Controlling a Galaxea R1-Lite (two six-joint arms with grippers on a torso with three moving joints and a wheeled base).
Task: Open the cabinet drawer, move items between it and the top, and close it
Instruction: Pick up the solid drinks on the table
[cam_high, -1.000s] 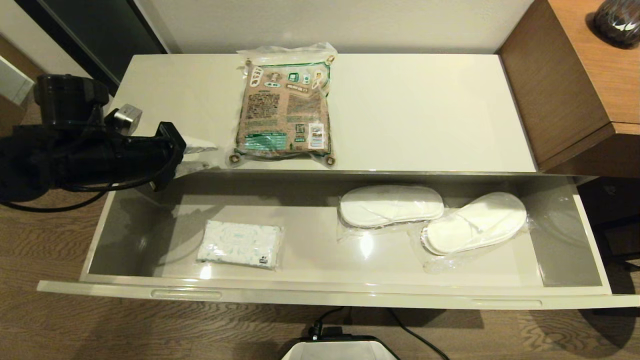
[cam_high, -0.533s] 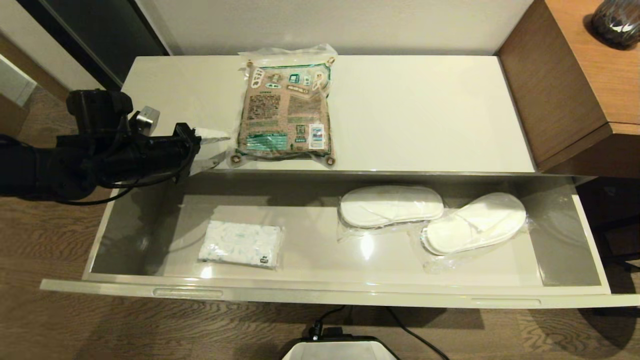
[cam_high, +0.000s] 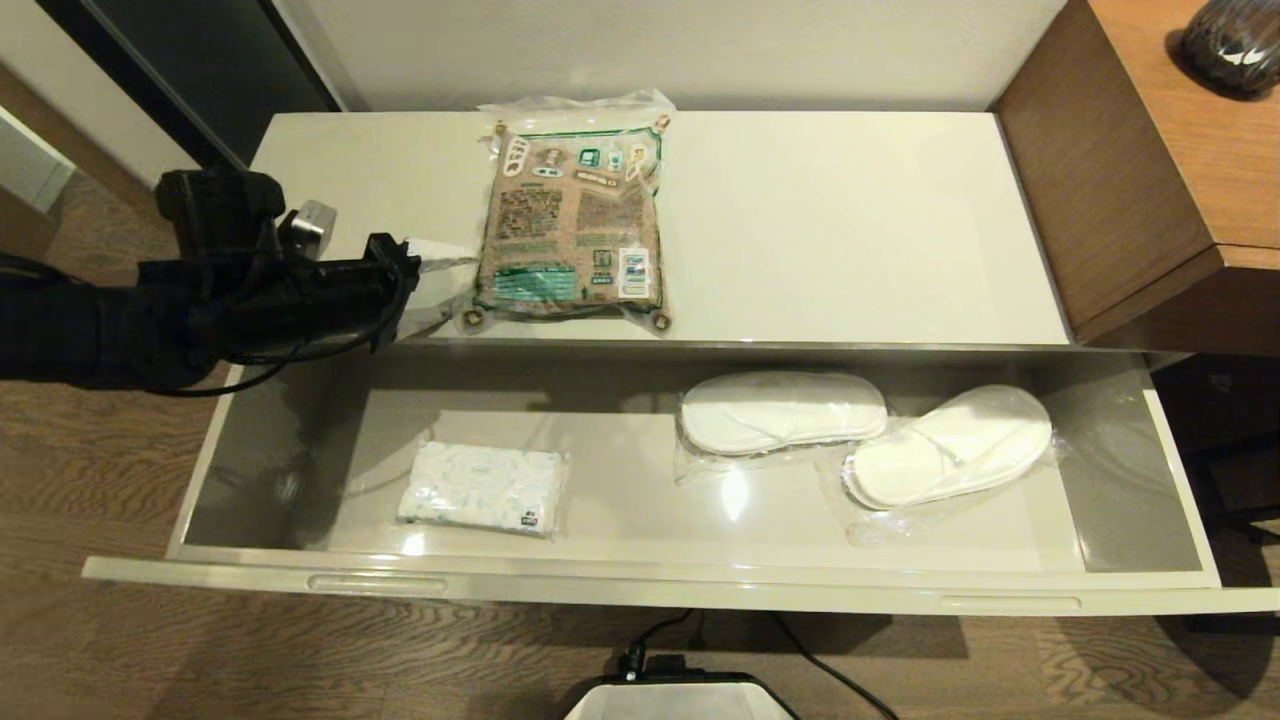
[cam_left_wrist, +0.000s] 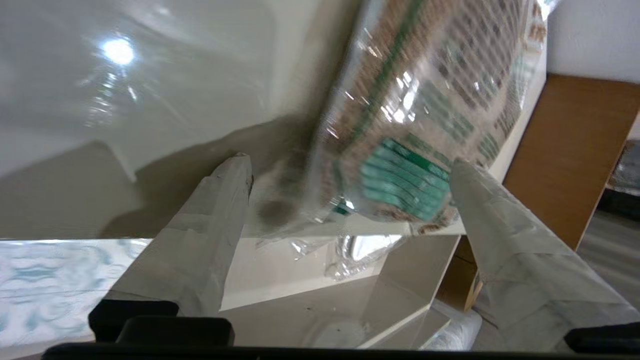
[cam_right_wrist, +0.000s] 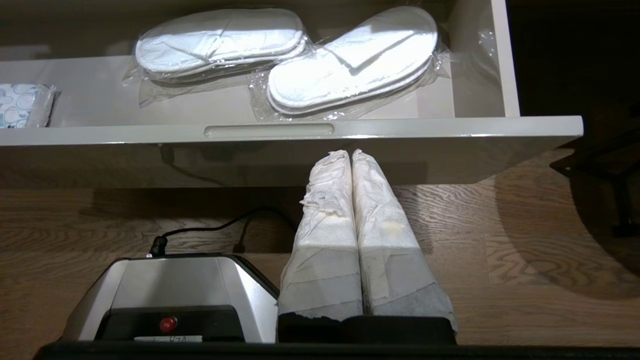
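The brown-and-green pouch (cam_high: 570, 215) lies flat on the cream-white top (cam_high: 850, 220), left of its middle. My left gripper (cam_high: 445, 290) is open at the pouch's near left corner. In the left wrist view the pouch (cam_left_wrist: 425, 115) fills the space just beyond the spread fingertips of that gripper (cam_left_wrist: 350, 165). The drawer (cam_high: 640, 585) is pulled fully out. Inside it lie the tissue pack (cam_high: 482, 488) on the left and two wrapped slipper pairs (cam_high: 782, 412) (cam_high: 950, 445) on the right. My right gripper (cam_right_wrist: 350, 152) is shut and empty, parked below the drawer front (cam_right_wrist: 450, 127).
A brown wooden desk (cam_high: 1150, 170) with a dark vase (cam_high: 1232, 40) adjoins the cabinet on the right. The robot base (cam_right_wrist: 170, 295) and a black cable (cam_right_wrist: 210, 230) sit on the wood floor under the drawer front. A handle slot (cam_right_wrist: 268, 131) is just above the right fingertips.
My left arm has moved right and toward the back of the top, bringing its open fingers up to the pouch's near left corner. The pouch and drawer contents have not moved.
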